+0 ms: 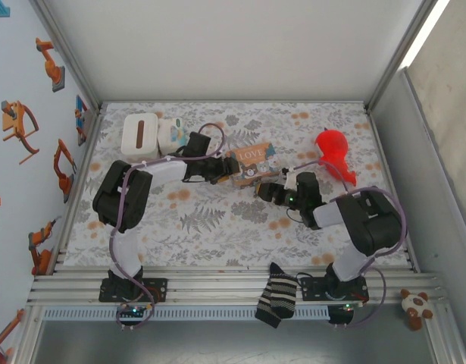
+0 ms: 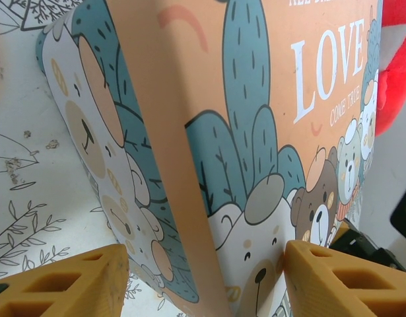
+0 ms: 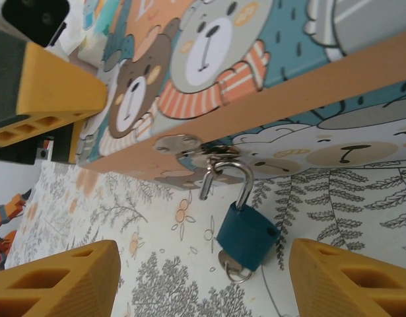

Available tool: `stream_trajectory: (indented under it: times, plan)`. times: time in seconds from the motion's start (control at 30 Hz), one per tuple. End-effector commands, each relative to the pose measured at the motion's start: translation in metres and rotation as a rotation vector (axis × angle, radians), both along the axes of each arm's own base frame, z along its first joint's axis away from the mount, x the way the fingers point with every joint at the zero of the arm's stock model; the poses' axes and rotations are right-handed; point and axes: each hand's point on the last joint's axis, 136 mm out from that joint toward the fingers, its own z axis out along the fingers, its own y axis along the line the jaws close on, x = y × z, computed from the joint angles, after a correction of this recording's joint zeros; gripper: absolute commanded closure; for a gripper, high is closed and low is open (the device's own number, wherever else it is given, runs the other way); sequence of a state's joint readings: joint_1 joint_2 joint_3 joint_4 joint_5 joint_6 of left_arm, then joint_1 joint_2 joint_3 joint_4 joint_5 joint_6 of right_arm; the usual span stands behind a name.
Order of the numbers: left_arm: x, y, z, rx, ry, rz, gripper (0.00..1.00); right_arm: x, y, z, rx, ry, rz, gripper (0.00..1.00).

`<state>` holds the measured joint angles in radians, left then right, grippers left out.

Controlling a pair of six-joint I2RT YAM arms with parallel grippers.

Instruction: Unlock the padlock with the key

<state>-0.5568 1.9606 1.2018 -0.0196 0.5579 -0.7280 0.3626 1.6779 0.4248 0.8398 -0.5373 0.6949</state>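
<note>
LOVE box (image 1: 251, 163) sits mid-mat (image 1: 217, 220), well off all edges; free room on near side, red toy (image 1: 335, 152) to its R. L claw (image 2: 206, 254) approx. half open, pads clamped on box's end. R claw (image 3: 204, 254) wide, holds nothing. Padlock (image 3: 247, 234) w/ key (image 3: 230, 266) underneath hangs from box hasp (image 3: 183, 146), betw. R fingers, untouched.

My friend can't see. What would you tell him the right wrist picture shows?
A blue padlock hangs from the clasp of a box painted with bears, a silvery bit, likely the key, at its bottom. The right gripper is open, one orange finger each side of the padlock, above a flowery tablecloth.
</note>
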Motion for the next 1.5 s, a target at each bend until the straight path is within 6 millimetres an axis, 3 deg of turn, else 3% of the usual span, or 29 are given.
stream_trajectory:
  times: [0.0,0.27,0.73,1.47]
  plan:
    - [-0.019,0.018,-0.024,0.090,0.084,0.018,0.38,0.020,0.007,0.015,0.035,-0.059,-0.014,0.34]
    - [-0.019,0.017,-0.024,0.089,0.085,0.020,0.38,0.036,0.017,0.006,0.034,-0.058,0.016,0.36]
    - [-0.019,0.017,-0.027,0.097,0.090,0.017,0.38,0.034,0.037,0.003,0.109,-0.048,0.133,0.44]
    - [-0.019,0.019,-0.027,0.105,0.088,0.020,0.38,0.028,0.024,0.008,0.101,-0.084,0.110,0.66]
